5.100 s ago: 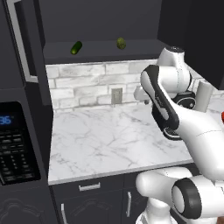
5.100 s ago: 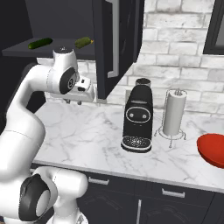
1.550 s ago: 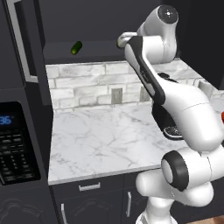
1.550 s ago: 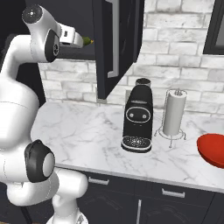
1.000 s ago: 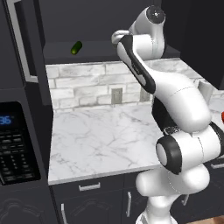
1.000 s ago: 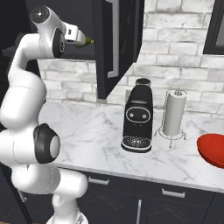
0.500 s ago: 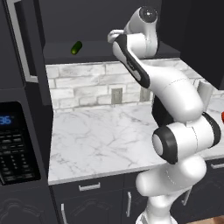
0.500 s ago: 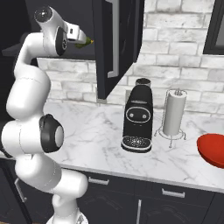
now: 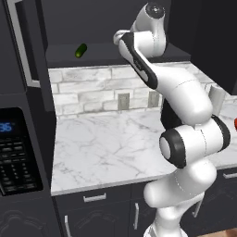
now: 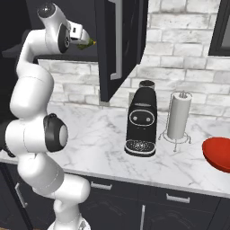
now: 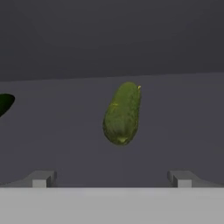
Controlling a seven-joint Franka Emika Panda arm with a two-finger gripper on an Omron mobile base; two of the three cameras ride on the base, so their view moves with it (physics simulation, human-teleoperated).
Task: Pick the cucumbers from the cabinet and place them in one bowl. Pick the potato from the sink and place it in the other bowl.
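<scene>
Table (image 9: 111, 152): white marble surface under the cabinet. It carries a black coffee machine (image 10: 142, 121) and a paper towel holder (image 10: 178, 117), standing just beside each other in the right base view.

Cabinet (image 10: 117, 42): dark wall unit, door swung open. Its dark inner shelf (image 9: 99, 54) is exposed above the backsplash.

Microwave (image 9: 16, 152): black, blue digits lit, at the left edge of the left base view.

Red bowl (image 10: 218, 154): on the table at the far right, partly cut by the picture edge, well apart from the cabinet.

Tool (image 11: 111, 178): raised to shelf height inside the cabinet opening, jaws spread wide, nothing between them. The two fingertips (image 11: 41, 179) stand either side of the near cucumber, short of it.

Near cucumber (image 11: 122, 113): lies on the shelf, centred ahead of the tool, long axis pointing roughly away from the camera.

Second cucumber (image 9: 81, 50): on the same shelf, well to the left, apart from the first.

Step in hand (judgement): final approach for the first cucumber grasp.

Risk 1: rounded, smooth body; if the jaws close before the fingers straddle it, it may squirt out or roll back on the shelf.

Risk 2: advancing too low may drive the fingertips into the shelf edge.

Risk 3: pushing too far may shove the cucumber deeper into the cabinet.

Risk 4: on withdrawal, the arm may strike the open door.
</scene>
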